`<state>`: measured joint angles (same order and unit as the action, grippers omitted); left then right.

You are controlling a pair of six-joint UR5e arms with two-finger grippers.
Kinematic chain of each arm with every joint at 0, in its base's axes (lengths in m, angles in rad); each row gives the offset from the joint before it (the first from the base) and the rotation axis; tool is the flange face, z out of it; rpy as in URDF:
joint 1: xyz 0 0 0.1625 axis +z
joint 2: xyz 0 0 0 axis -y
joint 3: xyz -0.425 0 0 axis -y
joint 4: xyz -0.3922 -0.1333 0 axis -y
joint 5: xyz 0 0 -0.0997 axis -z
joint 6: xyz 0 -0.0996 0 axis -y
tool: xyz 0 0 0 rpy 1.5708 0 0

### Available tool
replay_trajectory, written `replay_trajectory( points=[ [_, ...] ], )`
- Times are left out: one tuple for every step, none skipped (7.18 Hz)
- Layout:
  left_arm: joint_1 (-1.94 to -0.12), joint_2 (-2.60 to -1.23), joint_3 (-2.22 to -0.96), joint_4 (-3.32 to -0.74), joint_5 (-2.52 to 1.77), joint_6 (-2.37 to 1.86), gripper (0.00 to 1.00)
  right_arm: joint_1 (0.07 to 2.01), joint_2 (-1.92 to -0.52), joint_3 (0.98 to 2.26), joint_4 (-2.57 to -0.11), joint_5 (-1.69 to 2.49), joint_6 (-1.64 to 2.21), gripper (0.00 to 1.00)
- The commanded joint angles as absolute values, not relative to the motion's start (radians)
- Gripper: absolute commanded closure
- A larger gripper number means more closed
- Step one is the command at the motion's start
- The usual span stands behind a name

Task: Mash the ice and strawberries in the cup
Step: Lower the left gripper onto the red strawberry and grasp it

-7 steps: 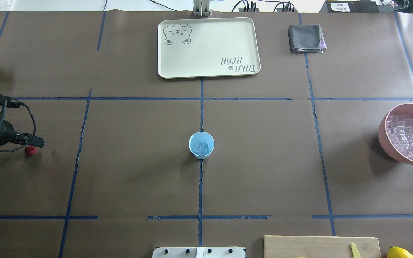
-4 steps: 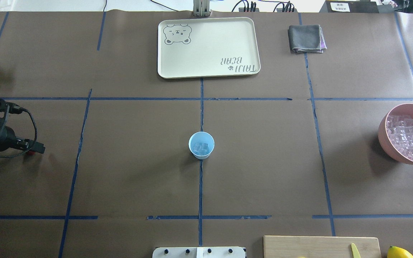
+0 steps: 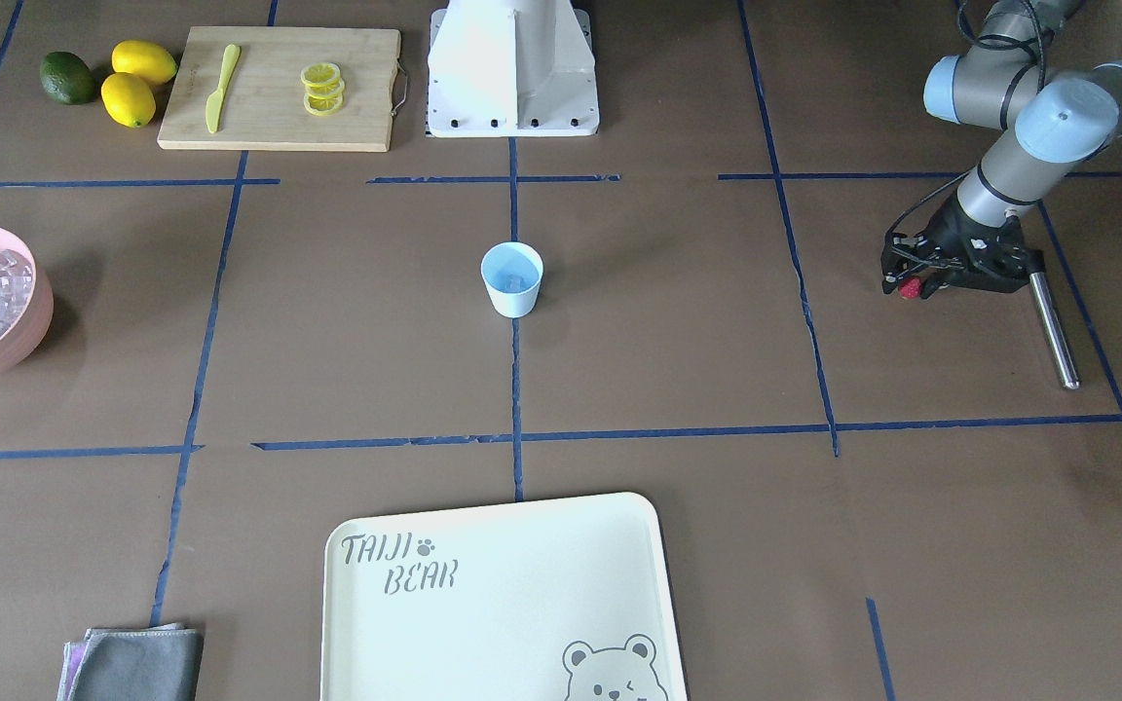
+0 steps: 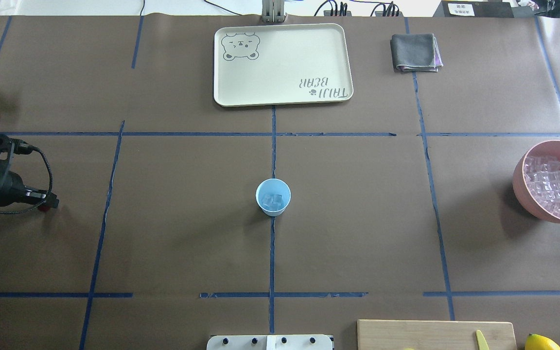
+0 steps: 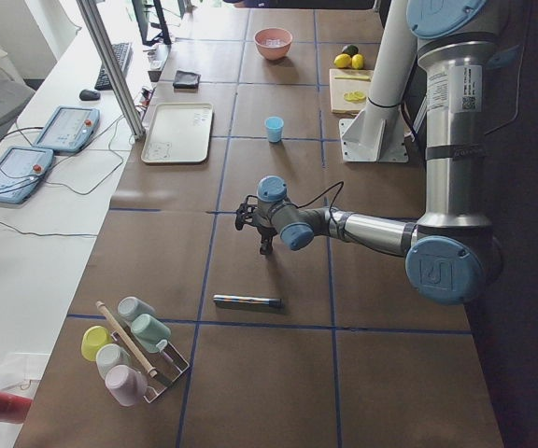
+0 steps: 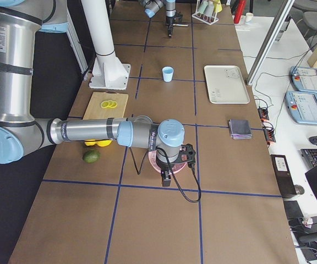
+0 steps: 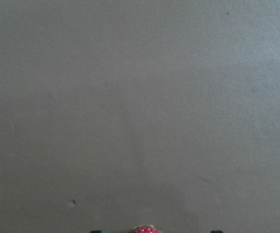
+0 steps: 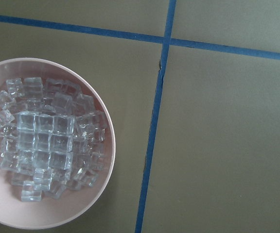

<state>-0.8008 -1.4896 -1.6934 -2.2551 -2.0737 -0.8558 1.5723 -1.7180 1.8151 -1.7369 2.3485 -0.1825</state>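
Observation:
The light blue cup (image 4: 273,197) stands upright at the table's middle with a few clear ice cubes (image 4: 272,201) inside. The red strawberry (image 3: 909,288) lies on the table at the far left of the overhead view. My left gripper (image 3: 912,282) is low over it, open, with the berry between its fingers. In the left wrist view the strawberry (image 7: 145,229) peeks in at the bottom edge. My right gripper (image 6: 167,177) hangs over the pink bowl (image 8: 103,131) full of ice (image 8: 43,145); I cannot tell whether it is open or shut.
A metal rod (image 3: 1051,329) lies just beside the left gripper. A cream tray (image 4: 283,63) and a folded grey cloth (image 4: 415,52) sit at the far side. A cutting board (image 3: 279,117) with lemon slices, a knife, lemons and an avocado is by the robot's base.
My left gripper has shifted a little toward the strawberry and come down over it. The berry, plainly visible before, is now mostly covered in the overhead view.

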Motion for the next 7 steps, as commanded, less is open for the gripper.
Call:
replay_trajectory(
  points=[
    [-0.801,-1.489,-1.697,-2.255,-2.071,-0.859,0.94,1.572,-1.718,1.818,-1.736,2.349,-0.183,0.0],
    [-0.802,-1.489,-1.698,-2.255,-2.071,-0.859,1.0,1.572,-1.72,1.819,-1.736,2.35,-0.183,0.0],
    [-0.804,-1.489,-1.727,-2.247,-2.071,-0.859,1.0,1.572,-1.72,1.819,-1.736,2.349,-0.183,0.0],
    [-0.808,-1.489,-1.768,-2.221,-2.074,-0.859,1.0,1.572,-1.72,1.819,-1.736,2.35,-0.183,0.0],
    [-0.807,-1.505,-1.832,-2.11,-2.074,-0.859,1.0,1.572,-1.72,1.819,-1.736,2.35,-0.183,0.0],
    [-0.805,-1.538,-1.92,-1.953,-2.074,-0.859,1.0,1.572,-1.72,1.819,-1.736,2.349,-0.184,0.0],
    [-0.805,-1.625,-1.975,-1.793,-2.072,-0.861,1.0,1.572,-1.724,1.819,-1.736,2.349,-0.184,0.0]
  ],
)
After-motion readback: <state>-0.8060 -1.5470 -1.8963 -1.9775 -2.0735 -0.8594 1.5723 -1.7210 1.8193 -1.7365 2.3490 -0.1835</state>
